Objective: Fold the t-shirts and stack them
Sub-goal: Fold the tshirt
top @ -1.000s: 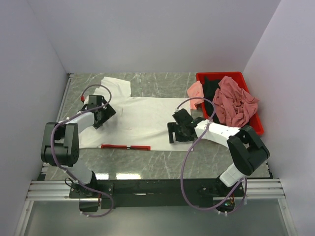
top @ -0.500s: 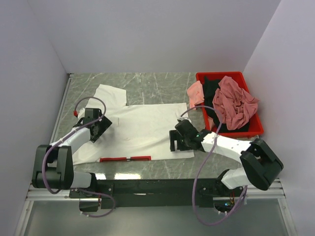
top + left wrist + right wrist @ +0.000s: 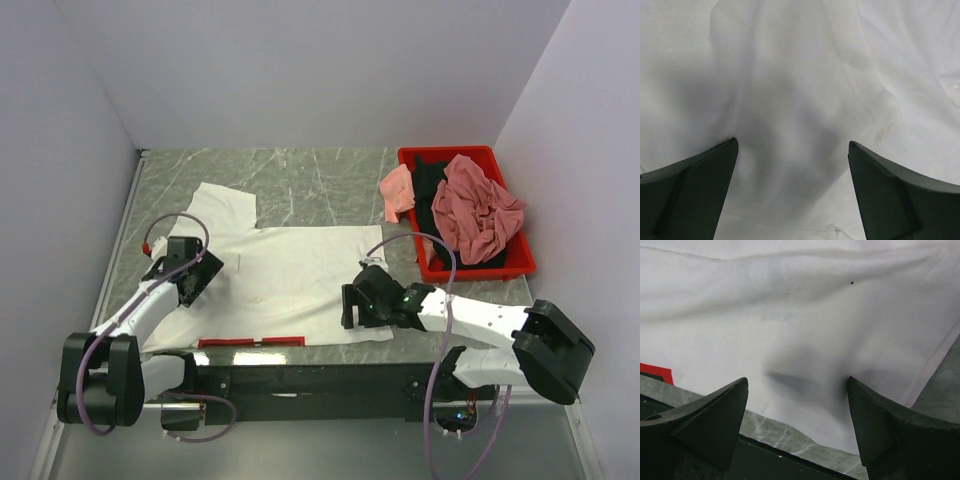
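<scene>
A large white t-shirt [image 3: 290,270] lies spread flat on the table, with a red printed strip [image 3: 250,341] at its near hem. My left gripper [image 3: 190,275] is open over the shirt's left side, and its wrist view [image 3: 792,141] shows only white cloth between the jaws. My right gripper [image 3: 358,305] is open over the shirt's near right corner. In its wrist view [image 3: 798,378] the white hem [image 3: 930,365] and the table's front edge lie below the jaws. A dusty rose t-shirt [image 3: 480,205], a black one [image 3: 430,180] and a light pink one [image 3: 397,190] sit in the bin.
The red plastic bin [image 3: 520,250] stands at the back right, with the pink shirt hanging over its left rim. Grey marble table [image 3: 330,175] shows behind the white shirt. White walls close in on the left, back and right. A black rail [image 3: 320,380] runs along the near edge.
Both grippers have moved toward the near edge. The white t-shirt has slid with them toward the front of the table, and its sleeve has come away from the back.
</scene>
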